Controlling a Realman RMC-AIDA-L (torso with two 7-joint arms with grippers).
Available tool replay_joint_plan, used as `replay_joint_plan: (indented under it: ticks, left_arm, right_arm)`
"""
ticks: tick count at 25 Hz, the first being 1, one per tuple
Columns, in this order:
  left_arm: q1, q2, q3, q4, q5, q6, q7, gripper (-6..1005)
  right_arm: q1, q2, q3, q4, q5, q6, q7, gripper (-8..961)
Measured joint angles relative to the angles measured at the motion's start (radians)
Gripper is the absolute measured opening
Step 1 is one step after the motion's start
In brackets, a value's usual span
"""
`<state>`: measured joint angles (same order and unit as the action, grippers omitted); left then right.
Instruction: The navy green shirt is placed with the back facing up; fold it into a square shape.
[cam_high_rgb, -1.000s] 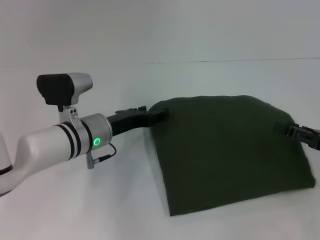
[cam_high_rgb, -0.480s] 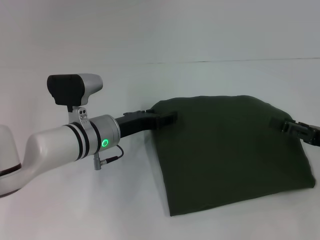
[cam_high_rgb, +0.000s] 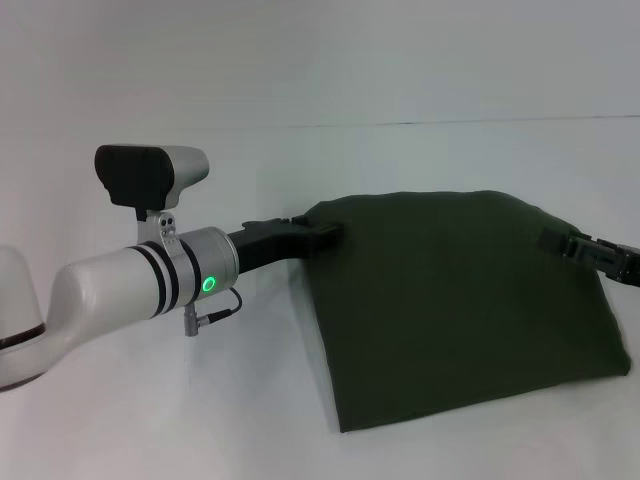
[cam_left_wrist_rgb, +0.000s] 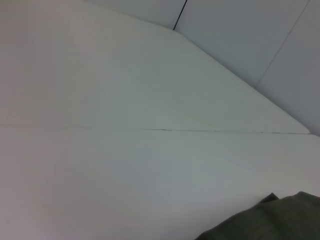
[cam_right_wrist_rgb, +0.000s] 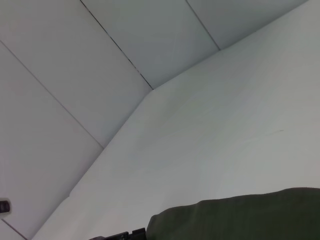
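Here, left to right:
Left gripper (cam_high_rgb: 330, 234): reaches in from the left, its black tip at the far-left corner of the navy green shirt (cam_high_rgb: 460, 310); whether its jaws pinch the cloth or stand apart, I cannot tell.
Shirt: lies folded in a rough square on the white table (cam_high_rgb: 200, 400), right of centre, its far edge humped up between the two grippers.
Right gripper (cam_high_rgb: 560, 244): enters from the right, its tip above the shirt's far-right edge; I cannot tell how its jaws stand either.
Wrist views: each shows only a strip of dark cloth at the table's near side.
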<state>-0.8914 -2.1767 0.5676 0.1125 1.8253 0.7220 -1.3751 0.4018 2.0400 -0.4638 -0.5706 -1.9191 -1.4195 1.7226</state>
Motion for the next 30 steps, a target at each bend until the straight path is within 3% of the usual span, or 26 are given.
replay_joint_plan:
  ticks: [4, 15, 20, 30]
  left_arm:
    - [0.000, 0.000, -0.001, 0.004, -0.001, -0.009, 0.006, 480]
    - [-0.001, 0.000, -0.004, 0.010, -0.002, -0.005, 0.027, 242]
    - [-0.003, 0.002, -0.002, 0.012, -0.002, 0.005, 0.025, 16]
    - [0.035, 0.005, -0.026, 0.041, -0.003, 0.020, -0.066, 42]
  right_arm:
    - [0.001, 0.001, 0.001, 0.000, 0.002, 0.000, 0.003, 857]
    - [0.004, 0.002, 0.002, 0.000, 0.005, 0.000, 0.002, 856]
    - [0.005, 0.001, 0.002, 0.000, 0.006, 0.000, -0.001, 856]
    - [0.006, 0.001, 0.002, 0.000, 0.006, 0.003, 0.002, 857]
